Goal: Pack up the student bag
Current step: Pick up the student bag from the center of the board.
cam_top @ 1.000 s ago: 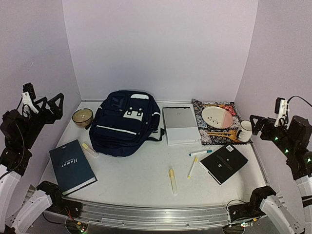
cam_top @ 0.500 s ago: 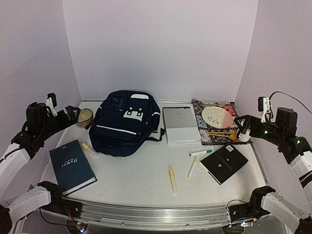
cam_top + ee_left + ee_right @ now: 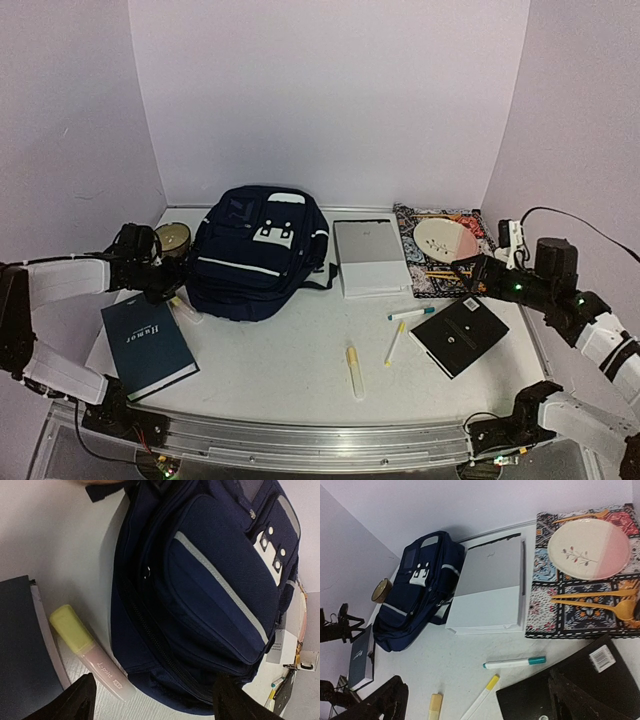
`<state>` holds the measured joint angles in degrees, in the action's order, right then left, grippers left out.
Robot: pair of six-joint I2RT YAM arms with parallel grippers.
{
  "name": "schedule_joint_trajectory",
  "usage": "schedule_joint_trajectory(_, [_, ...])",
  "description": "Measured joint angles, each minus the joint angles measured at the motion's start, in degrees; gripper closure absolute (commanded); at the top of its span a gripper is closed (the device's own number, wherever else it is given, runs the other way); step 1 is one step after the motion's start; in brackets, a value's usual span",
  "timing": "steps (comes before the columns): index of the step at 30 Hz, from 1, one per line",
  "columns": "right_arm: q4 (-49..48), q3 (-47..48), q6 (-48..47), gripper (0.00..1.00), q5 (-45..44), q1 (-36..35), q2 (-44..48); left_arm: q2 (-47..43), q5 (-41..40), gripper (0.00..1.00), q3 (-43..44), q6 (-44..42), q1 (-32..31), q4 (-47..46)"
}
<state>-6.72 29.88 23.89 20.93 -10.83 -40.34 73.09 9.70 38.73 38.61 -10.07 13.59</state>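
Observation:
The student bag (image 3: 255, 250) is a navy backpack with white trim, lying flat at the back centre of the table. It fills the left wrist view (image 3: 210, 580), where its zipper looks closed, and it also shows in the right wrist view (image 3: 415, 590). My left gripper (image 3: 165, 283) hangs low beside the bag's near left corner. It is open (image 3: 157, 702), with the bag's edge and a yellow-capped highlighter (image 3: 87, 650) between its fingers, touching neither. My right gripper (image 3: 465, 272) is open (image 3: 480, 705) above the table's right side, holding nothing.
A dark hardcover book (image 3: 148, 340) lies front left and a bowl (image 3: 172, 237) sits behind the left gripper. A grey-and-white box (image 3: 370, 257) lies right of the bag. Further right are a placemat (image 3: 425, 283) with a plate (image 3: 445, 238), a black notebook (image 3: 460, 335), a teal-capped marker (image 3: 411, 313), a yellow-capped marker (image 3: 395, 342) and a highlighter (image 3: 354, 370).
Both arms have swung down and inward from raised poses at the sides. The left gripper has reached the bag's left corner and the right one now hovers by the placemat.

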Motion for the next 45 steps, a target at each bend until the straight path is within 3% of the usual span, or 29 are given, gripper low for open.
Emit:
schedule_joint_trajectory(8, [-8.7, -0.6, 3.2, 0.02, -5.4, -15.9, -9.8, 9.8, 3.5, 0.43, 0.3, 2.5, -0.5, -6.2])
schedule_joint_trajectory(16, [-16.0, 0.7, 4.7, 0.02, -10.3, -26.4, -22.9, 14.3, 4.1, 0.58, 0.7, 4.8, -2.9, -11.0])
schedule_joint_trajectory(24, [-22.9, 5.6, 6.3, 0.02, -13.1, -33.0, -34.3, 14.8, 5.0, 0.99, 0.2, 8.1, -5.8, -14.2])
schedule_joint_trajectory(38, [-26.9, 20.7, 13.7, 0.02, -14.5, -36.9, -51.6, 1.8, 7.5, 1.00, -5.4, 14.8, -6.9, -14.7])
schedule_joint_trajectory(45, [-28.2, 28.6, 17.8, 0.11, -14.2, -37.1, -60.2, -3.3, 9.2, 1.00, -7.5, 17.4, -7.2, -14.7])
